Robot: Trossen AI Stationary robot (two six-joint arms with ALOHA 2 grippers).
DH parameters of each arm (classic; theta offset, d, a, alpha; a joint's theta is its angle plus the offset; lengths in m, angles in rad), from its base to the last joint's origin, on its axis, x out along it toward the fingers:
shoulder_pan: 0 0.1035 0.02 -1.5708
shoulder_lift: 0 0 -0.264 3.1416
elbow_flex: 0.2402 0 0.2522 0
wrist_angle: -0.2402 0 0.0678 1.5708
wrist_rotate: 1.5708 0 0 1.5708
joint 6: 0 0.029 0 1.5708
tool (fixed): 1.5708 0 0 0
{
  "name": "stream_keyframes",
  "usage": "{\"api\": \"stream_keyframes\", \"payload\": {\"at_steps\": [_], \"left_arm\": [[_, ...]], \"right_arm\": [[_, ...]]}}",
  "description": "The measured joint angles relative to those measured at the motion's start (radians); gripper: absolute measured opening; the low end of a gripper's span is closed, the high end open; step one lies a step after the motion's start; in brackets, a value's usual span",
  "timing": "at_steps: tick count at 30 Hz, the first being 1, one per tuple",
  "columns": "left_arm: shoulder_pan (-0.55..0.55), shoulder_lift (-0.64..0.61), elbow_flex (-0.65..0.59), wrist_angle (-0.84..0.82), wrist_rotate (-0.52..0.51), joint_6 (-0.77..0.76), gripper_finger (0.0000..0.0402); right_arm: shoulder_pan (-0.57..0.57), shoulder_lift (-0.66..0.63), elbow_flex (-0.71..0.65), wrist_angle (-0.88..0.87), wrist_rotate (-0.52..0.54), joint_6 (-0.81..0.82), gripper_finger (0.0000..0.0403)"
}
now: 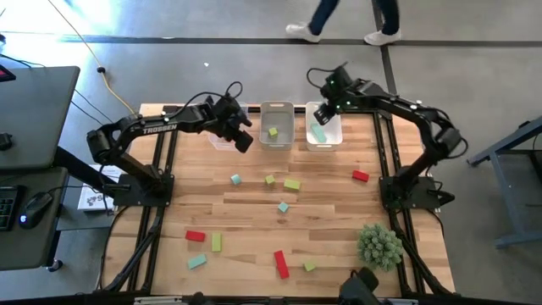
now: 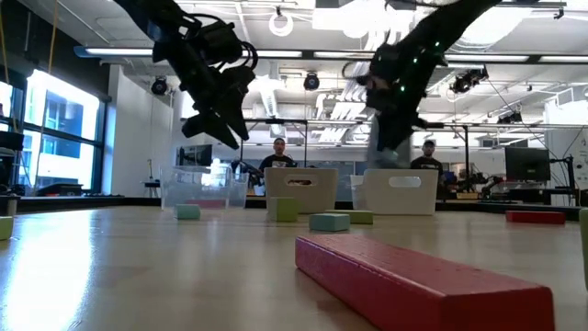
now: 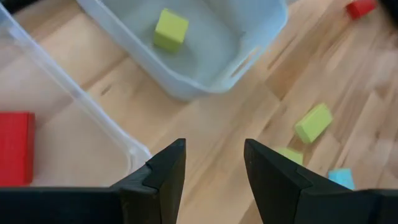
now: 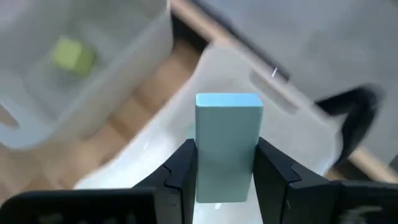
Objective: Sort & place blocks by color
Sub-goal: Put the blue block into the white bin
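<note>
Teal block (image 4: 227, 146) clamped in right end effector (image 4: 225, 168) above bin (image 4: 292, 134).

An open-plan robotics lab; ceiling ducts (image 2: 303, 101), monitors (image 2: 526, 164), seated people (image 2: 278, 156).

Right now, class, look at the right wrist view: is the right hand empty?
No: the right hand is shut on a teal block, held upright between its fingers above a white bin.

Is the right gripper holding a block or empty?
Holding one. The right gripper is shut on a teal block clamped between its fingers, above the rightmost bin.
</note>
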Motion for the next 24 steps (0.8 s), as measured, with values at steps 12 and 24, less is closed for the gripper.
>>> {"api": "stream_keyframes", "payload": {"at_steps": [12,24], "left_arm": [[-0.090,0.000,0.000,-0.122,-0.072,0.000,0.0154],[-0.097,0.000,0.000,-0.124,-0.066,-0.009,0.0154]], "right_arm": [[0.020,0.193,-0.002,-0.062,-0.085,0.062,0.0095],[0.039,0.220,-0.002,-0.078,-0.056,0.068,0.0098]]}}
